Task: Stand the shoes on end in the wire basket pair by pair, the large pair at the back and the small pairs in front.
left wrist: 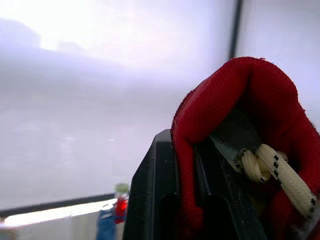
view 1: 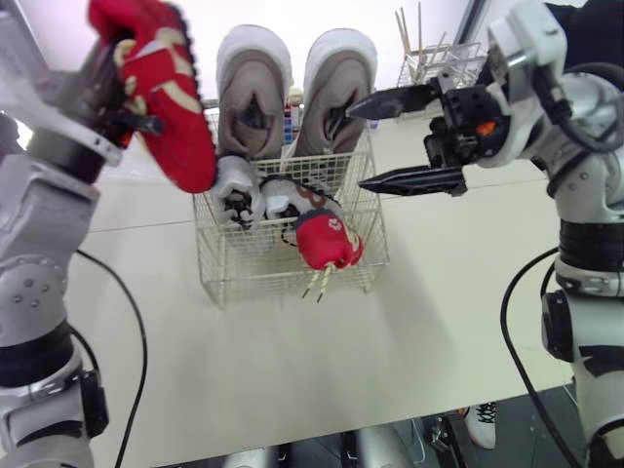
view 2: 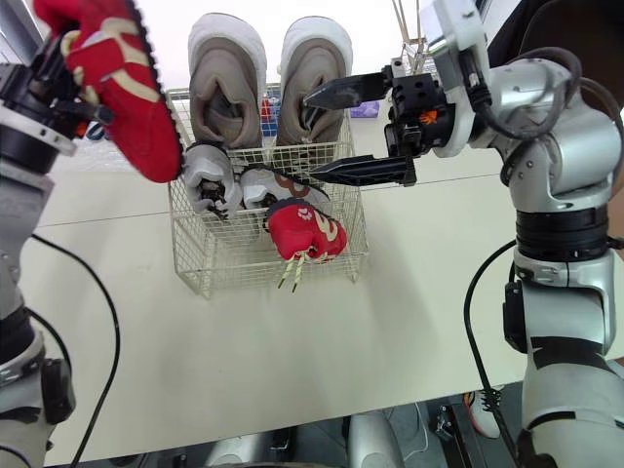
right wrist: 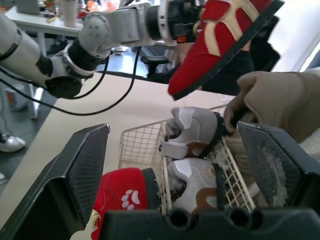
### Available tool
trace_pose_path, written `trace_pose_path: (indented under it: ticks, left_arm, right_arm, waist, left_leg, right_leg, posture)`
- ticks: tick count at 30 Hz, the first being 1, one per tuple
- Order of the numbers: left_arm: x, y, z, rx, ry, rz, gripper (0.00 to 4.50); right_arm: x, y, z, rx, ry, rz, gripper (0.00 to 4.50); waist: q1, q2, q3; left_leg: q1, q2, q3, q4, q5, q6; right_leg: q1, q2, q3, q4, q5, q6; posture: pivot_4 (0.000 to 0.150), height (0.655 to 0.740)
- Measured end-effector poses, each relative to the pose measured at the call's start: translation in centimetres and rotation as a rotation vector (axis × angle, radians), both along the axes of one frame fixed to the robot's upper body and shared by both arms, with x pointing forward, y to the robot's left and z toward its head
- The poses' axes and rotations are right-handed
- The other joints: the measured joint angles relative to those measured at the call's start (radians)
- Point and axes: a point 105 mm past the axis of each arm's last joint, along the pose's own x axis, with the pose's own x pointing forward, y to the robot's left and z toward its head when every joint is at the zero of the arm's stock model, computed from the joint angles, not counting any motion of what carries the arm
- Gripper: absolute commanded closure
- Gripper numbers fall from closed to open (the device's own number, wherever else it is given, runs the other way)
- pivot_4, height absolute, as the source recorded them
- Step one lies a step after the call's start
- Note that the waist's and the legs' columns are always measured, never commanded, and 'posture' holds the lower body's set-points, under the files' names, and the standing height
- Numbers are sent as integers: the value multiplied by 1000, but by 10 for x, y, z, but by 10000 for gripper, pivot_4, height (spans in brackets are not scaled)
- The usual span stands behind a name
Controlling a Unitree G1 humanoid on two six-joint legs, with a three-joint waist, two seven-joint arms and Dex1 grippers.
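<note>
My left gripper (view 1: 127,93) is shut on a small red shoe (view 1: 168,93) with cream stripes and laces, held high above the left edge of the white wire basket (view 1: 283,263). Two large beige shoes (view 1: 252,93) (view 1: 337,86) stand on end at the basket's back. In front of them two small grey shoes (view 1: 237,190) (view 1: 292,195) stand on end, and another small red shoe (view 1: 327,239) with a paw print leans at the front, laces hanging through the wire. My right gripper (view 1: 405,141) hangs open beside the basket's right rim, with nothing between its fingers.
The basket stands on a pale table (view 1: 292,370). Behind it on the right is a wire rack (view 1: 429,63) holding thin sticks. A small red and blue bottle (left wrist: 114,212) stands on the far table. Cables trail off both arms.
</note>
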Motion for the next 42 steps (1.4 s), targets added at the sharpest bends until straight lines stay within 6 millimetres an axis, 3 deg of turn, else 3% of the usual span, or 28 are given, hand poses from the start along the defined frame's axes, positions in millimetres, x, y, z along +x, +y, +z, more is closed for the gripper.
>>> trace_pose_path:
  ticks: [5,15,22,31,36,42]
  left_arm:
    - [-7,-24,-7,77,-43,-21,44002]
    - [-15,-17,-20,93,-116,231,44002]
    - [-19,-17,-30,56,-86,219,44002]
    - [-24,-17,-22,10,-97,192,44002]
    - [-17,-26,-51,7,-6,167,44002]
    - [-18,-24,-68,1,-10,191,44002]
  right_arm:
    - [1,-7,0,14,15,-59,0]
    - [8,-7,-6,1,60,-56,0]
    - [25,2,-6,-8,33,-44,0]
    - [32,10,-4,1,-11,-5,0]
    - [33,9,-5,-1,-17,-2,0]
    - [37,7,1,-4,-25,-19,0]
  waist:
    - [0,0,0]
    - [3,0,0]
    - [2,0,0]
    - [4,0,0]
    - [3,0,0]
    - [2,0,0]
  left_leg:
    - [1,0,0,2,-1,3]
    - [1,0,0,4,-2,4]
    - [1,0,0,4,-1,2]
    - [1,0,0,5,0,1]
    - [1,0,-1,5,0,1]
    - [1,0,0,5,0,1]
  right_leg:
    - [1,0,0,1,1,1]
    - [3,0,0,1,1,1]
    - [3,1,0,1,1,2]
    - [4,1,0,1,1,2]
    - [4,1,0,1,1,2]
    - [4,1,0,1,1,2]
  posture:
    - [1500,7400]
    - [1500,7400]
    - [1500,7400]
    - [1500,7400]
    - [1500,7400]
    - [1500,7400]
